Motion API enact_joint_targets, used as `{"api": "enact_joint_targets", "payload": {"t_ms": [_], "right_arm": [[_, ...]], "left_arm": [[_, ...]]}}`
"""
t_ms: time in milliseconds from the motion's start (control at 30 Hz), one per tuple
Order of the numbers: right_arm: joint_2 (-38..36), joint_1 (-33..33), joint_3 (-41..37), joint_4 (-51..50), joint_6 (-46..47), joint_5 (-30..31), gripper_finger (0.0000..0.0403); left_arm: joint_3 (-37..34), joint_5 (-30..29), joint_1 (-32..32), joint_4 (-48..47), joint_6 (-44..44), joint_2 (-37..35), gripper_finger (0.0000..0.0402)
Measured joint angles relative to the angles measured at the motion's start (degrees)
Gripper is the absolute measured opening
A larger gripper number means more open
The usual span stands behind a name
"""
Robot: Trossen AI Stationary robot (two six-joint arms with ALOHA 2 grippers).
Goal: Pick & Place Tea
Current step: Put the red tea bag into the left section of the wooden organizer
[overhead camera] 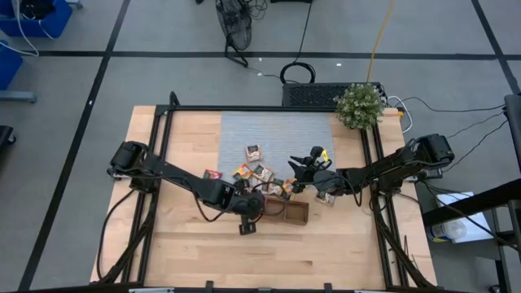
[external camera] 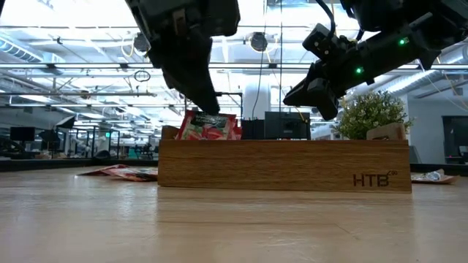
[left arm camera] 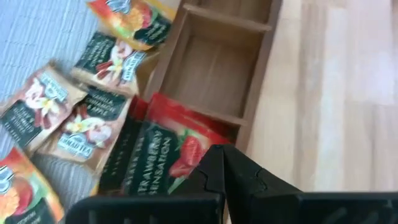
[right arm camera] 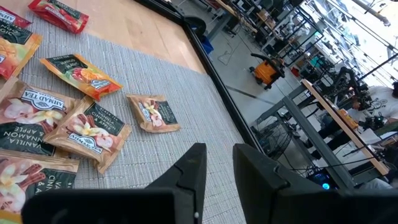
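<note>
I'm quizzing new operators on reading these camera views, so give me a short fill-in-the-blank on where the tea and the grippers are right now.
1. The left gripper is shut on a ____ strawberry packet.
2. That packet stands in an end compartment of the wooden ____, next to an empty compartment.
3. The right gripper hangs over the grey ____, holding nothing.
4. The wooden box's side reads ____.

Missing words: red; tray; mat; HTB

Two dark, jointed robot arms are seen — black cables are looped along them, and small green lights glow on one.
</note>
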Motion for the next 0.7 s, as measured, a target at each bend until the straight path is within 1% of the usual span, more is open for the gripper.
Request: {"api": "enact_joint_targets", "payload": {"t_ms": [100, 333, 433, 567, 700], "right_arm": [[0.0, 0.0, 0.0, -0.02, 0.02, 0.0, 0.007], [0.0, 0.0, -0.02, 0.0, 0.02, -0.02, 0.007], [0.0, 0.0, 0.0, 0.02, 0.02, -0.02, 0.007], [0.0, 0.0, -0.01, 0.02, 0.02, -0.02, 0.007], [0.0, 0.0, 0.0, 0.02, -0.02, -0.02, 0.007]], "left_arm": [[-0.02, -0.06, 0.12, -2.26, -1.33, 0.02, 0.0002], [-0.31, 1.0, 0.58, -1.04, -2.11, 2.43, 0.0002], [-0.31, 2.57, 1.02, -1.05, -3.0, 4.38, 0.0003], [-0.04, 6.17, 2.19, 0.23, -3.43, 6.86, 0.0004], [0.0, 7.66, 2.94, 1.88, -3.85, 8.02, 0.0004]]}}
